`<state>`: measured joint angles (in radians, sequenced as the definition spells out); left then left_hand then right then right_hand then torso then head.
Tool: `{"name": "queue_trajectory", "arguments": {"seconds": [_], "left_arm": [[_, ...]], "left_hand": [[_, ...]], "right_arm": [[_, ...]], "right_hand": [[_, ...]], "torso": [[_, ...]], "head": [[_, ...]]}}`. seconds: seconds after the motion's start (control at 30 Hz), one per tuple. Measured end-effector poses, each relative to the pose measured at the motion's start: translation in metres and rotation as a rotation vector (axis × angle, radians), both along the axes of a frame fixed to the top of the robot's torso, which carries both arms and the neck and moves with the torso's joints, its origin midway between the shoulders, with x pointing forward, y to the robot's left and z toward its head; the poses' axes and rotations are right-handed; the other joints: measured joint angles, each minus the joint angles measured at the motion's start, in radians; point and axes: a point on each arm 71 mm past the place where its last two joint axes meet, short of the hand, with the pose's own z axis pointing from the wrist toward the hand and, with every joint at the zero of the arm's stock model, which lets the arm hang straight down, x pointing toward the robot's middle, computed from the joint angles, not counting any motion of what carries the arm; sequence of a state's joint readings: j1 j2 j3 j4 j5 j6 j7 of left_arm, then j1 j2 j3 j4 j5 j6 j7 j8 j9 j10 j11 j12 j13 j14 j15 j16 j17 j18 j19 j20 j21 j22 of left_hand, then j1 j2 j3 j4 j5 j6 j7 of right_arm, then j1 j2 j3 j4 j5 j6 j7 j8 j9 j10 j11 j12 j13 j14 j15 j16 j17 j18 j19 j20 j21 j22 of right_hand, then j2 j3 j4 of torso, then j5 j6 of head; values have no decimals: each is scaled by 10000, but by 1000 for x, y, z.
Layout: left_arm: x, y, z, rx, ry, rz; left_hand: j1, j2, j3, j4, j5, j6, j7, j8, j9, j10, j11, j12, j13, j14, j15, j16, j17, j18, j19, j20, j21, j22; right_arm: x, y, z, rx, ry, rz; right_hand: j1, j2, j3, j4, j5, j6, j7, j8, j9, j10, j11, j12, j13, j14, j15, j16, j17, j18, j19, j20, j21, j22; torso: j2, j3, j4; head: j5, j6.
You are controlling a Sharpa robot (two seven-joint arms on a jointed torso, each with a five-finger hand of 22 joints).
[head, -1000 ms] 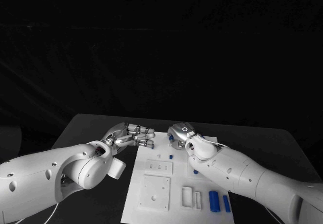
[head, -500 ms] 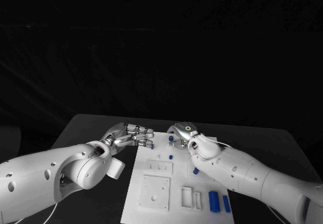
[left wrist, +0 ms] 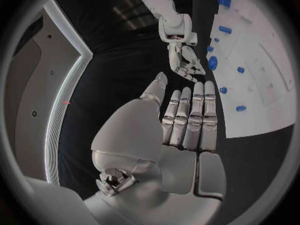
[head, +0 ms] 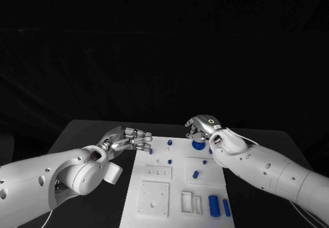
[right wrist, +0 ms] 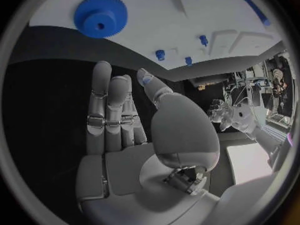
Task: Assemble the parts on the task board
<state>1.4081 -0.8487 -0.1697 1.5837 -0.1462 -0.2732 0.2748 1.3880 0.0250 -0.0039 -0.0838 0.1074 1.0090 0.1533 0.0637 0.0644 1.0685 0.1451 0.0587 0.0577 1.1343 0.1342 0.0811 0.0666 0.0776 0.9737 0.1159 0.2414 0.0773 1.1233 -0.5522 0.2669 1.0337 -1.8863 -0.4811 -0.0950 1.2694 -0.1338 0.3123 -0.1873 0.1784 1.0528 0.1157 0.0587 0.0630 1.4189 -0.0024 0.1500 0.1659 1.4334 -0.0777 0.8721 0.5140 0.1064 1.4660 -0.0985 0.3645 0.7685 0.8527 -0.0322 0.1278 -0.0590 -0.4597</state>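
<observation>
Since the earlier frame, the right hand [head: 203, 127] rose toward upper right, empty, fingers apart above the blue gear [right wrist: 100, 15]; left hand [head: 127, 139] likewise empty. The gear looked light, rigid; best gripped by its toothed rim.

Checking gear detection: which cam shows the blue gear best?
Right wrist view: the blue gear lies face-on on the task board, teeth and centre hole clear, nothing covering it. In the head view it sits partly hidden behind the right hand. In the left wrist view it is a small blue blob, no teeth discernible.
</observation>
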Motion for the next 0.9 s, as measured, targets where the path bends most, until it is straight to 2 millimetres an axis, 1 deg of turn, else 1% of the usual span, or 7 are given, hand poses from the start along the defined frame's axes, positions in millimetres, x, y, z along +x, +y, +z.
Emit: {"name": "queue_trajectory", "arguments": {"seconds": [0.07, 0.13, 0.17, 0.2, 0.37, 0.57, 0.9], "left_arm": [[0, 1, 0, 6, -5, 24], [1, 2, 0, 9, -8, 40], [1, 2, 0, 12, -10, 46], [1, 2, 0, 13, -11, 51], [3, 5, 0, 34, -22, 109], [4, 6, 0, 56, -24, 151], [5, 6, 0, 61, -22, 116]], "left_hand": [[0, 0, 0, 0, 0, 0, 0, 0, 0, 0, 0, 0, 0, 0, 0, 0, 0, 1, 0, 0, 0, 0], [0, 0, 0, 0, 0, 0, 0, 0, 0, 0, 0, 0, 0, 0, 0, 0, 0, 0, 0, 0, 0, 0], [0, 0, 0, 0, 0, 0, 0, 0, 0, 0, 0, 0, 0, 0, 0, 0, 0, 1, 0, 0, 0, 0], [0, 0, 0, 0, 0, 0, 0, 0, 0, 0, 0, 0, 0, 0, 0, 0, 0, 0, 0, 0, 0, 0], [0, 0, 0, 0, 0, 0, 0, 0, 0, 1, 0, 0, -1, 0, 0, 0, 0, 0, 0, 0, 0, 0], [0, 0, 27, -27, 0, 0, 0, 0, 0, 1, -1, 0, -1, 0, 0, 0, 0, 0, 0, 0, 0, 0], [0, 0, 27, -27, 0, 0, 0, 0, 0, 0, -1, 0, -1, 1, 0, 0, 0, 0, 0, 0, 0, 0]], "right_arm": [[0, -9, 1, 26, 187, -178], [0, -17, 0, 63, 429, -346], [1, -21, -1, 90, 613, -447], [1, -24, -1, 113, 758, -514], [4, -33, -7, 233, 1541, -778], [7, -42, -14, 393, 2305, -1058], [11, -45, -23, 544, 3114, -1282]], "right_hand": [[101, 101, -763, 41, 75, -95, -57, 29, 7, -715, -54, 1867, 2429, 44, -48, -28, 256, -218, 7, -88, 58, 122], [102, 102, -1092, 97, 164, -206, -112, 29, 11, -1367, -36, 3548, 4436, 44, -48, 131, 582, -221, 7, -89, 185, 305], [138, 138, -1322, 172, 271, -291, -98, 29, 15, -1768, 133, 4850, 5952, -35, -52, 379, 988, -220, 7, -89, 365, 536], [142, 141, -1429, 206, 323, -268, -77, 30, 15, -2207, 35, 5393, 6550, -71, -42, 485, 1196, -221, 7, -89, 460, 664], [142, 141, -2034, 469, 592, -444, -50, 30, 15, -1960, 67, 7903, 9074, -148, 13, 1317, 3013, -153, -5, 7, 1516, 1922], [145, 138, -2160, 672, 694, -504, 2, 30, 15, -1550, 114, 9279, 10397, -16, 141, 1749, 4775, -62, -29, 60, 2358, 3240], [182, 101, -2099, 731, 1044, -738, 29, 29, 14, -1318, 163, 9873, 10943, 65, 152, 1931, 5444, -62, 7, 96, 2496, 4039]], "torso": [[-6, 16, -34], [-12, 29, -59], [-12, 37, -72], [-12, 49, -81], [-12, 74, -89], [-11, 90, -84], [-2, 75, -54]], "head": [[-21, 12], [-33, 13], [-41, 10], [-49, -1], [-115, -15], [-172, -28], [-224, -58]]}}
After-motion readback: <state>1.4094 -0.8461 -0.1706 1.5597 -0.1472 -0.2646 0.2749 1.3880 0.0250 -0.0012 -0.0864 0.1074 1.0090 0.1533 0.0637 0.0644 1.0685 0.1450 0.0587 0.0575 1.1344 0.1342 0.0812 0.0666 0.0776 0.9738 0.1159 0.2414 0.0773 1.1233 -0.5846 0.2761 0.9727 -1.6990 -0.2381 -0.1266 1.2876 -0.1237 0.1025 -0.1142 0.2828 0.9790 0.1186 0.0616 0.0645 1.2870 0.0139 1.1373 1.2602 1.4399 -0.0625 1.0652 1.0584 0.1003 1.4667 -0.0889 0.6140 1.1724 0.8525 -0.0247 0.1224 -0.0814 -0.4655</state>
